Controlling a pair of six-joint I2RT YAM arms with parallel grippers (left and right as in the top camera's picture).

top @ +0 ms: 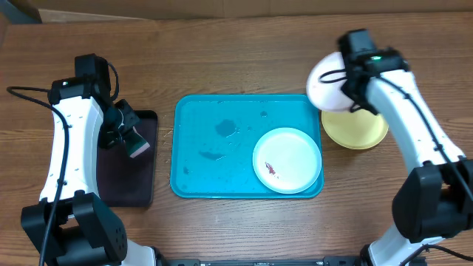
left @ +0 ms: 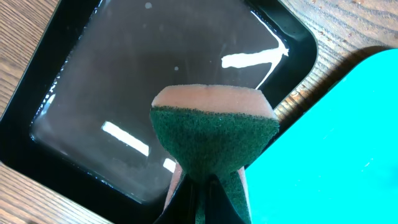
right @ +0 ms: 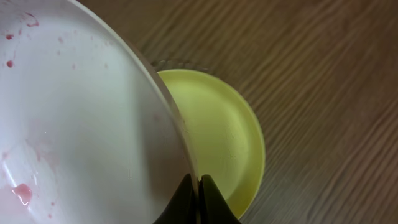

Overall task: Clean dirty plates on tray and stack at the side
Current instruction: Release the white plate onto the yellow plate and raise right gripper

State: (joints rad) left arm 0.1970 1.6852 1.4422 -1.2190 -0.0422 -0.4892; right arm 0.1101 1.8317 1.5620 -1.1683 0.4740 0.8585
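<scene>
The large turquoise-blue rectangular plastic tray (top: 214, 174) lies in the middle of the brown wooden worktop (top: 244, 59). Its floor has some darker wet patches (top: 225, 128). In the right part of this tray rests one round shallow plate with a pale mint rim (top: 290, 151), and a small brown-red smear (top: 270, 169) is on its left side.

The right claw (top: 346, 94) is closed tightly on the rim of a round white plate (top: 324, 81). In the right wrist view the two fingers (right: 184, 200) pinch the edge of the white plate (right: 74, 124) with almost no gap between them, and the plate stands tilted. It has pink-red spots and a faint pink film on its surface. Partly under it, on the worktop just beside the right edge of the tray, lies a round yellow-green plate (top: 362, 131); its inside (right: 217, 137) looks clean. I cannot tell whether the two plates are touching.

The left claw (top: 126, 133) is closed on a sponge with a dark green scrub face and a pink body (top: 136, 145). The left wrist view shows the fingers (left: 191, 205) squeezing the lower part of the sponge (left: 214, 134), so that it is narrow there. The sponge hangs over the right side of a narrow black plastic tray (top: 137, 185), which is left of the turquoise tray and near it. The floor of the black tray (left: 124, 74) is shiny with light reflections.
</scene>
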